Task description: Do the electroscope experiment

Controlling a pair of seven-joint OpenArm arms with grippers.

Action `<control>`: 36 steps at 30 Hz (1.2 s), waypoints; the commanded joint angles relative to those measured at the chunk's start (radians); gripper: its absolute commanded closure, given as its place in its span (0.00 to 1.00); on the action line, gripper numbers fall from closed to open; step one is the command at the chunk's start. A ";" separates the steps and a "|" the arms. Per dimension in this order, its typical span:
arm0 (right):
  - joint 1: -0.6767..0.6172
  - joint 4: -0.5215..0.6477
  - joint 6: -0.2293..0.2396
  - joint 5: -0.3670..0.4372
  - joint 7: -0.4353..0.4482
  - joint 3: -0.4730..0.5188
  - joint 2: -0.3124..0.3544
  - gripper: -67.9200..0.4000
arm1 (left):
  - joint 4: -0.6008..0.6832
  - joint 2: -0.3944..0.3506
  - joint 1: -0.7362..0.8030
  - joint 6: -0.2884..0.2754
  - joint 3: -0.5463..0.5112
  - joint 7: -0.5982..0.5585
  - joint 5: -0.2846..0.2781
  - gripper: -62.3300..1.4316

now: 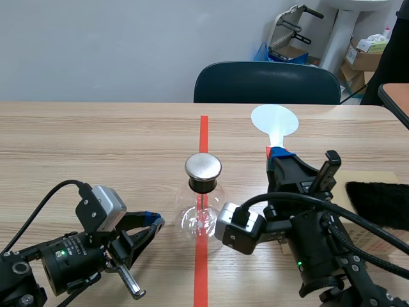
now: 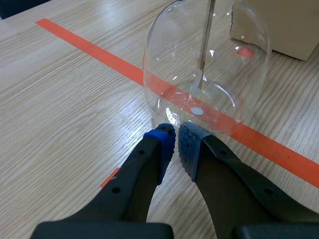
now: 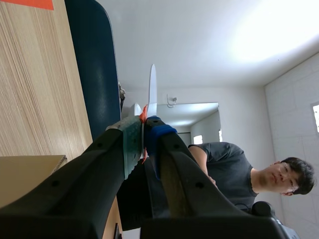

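The electroscope is a round glass flask (image 1: 201,216) with a metal cap (image 1: 203,167), standing on the red tape line at the table's middle. In the left wrist view the flask (image 2: 207,64) with its thin inner rod (image 2: 207,45) stands just ahead of my left gripper (image 2: 175,144), which is shut with nothing in it. In the scene view that left gripper (image 1: 152,224) lies low, just left of the flask. My right gripper (image 1: 278,155) is raised to the flask's right and shut on the stem of a white round paddle (image 1: 275,121). The paddle (image 3: 152,89) appears edge-on between the right gripper's (image 3: 144,134) pads.
A black furry cloth (image 1: 380,203) lies on a cardboard box (image 1: 361,182) at the right. A dark chair (image 1: 267,83) stands behind the table's far edge. Boxes (image 1: 364,54) stand at the back right. The right wrist view catches a person (image 3: 234,169) in a dark shirt.
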 commanded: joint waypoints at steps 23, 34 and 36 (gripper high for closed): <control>-0.033 0.025 -0.039 -0.016 0.026 -0.004 0.000 0.97 | 0.016 0.002 -0.005 -0.002 -0.003 -0.013 -0.006 0.87; -0.032 0.025 -0.039 -0.016 0.024 -0.004 0.000 0.97 | 0.016 0.002 -0.005 -0.002 -0.003 -0.013 -0.006 0.87; -0.032 0.025 -0.039 -0.016 0.022 -0.004 0.000 0.97 | 0.016 0.002 -0.005 -0.002 -0.003 -0.013 -0.006 0.87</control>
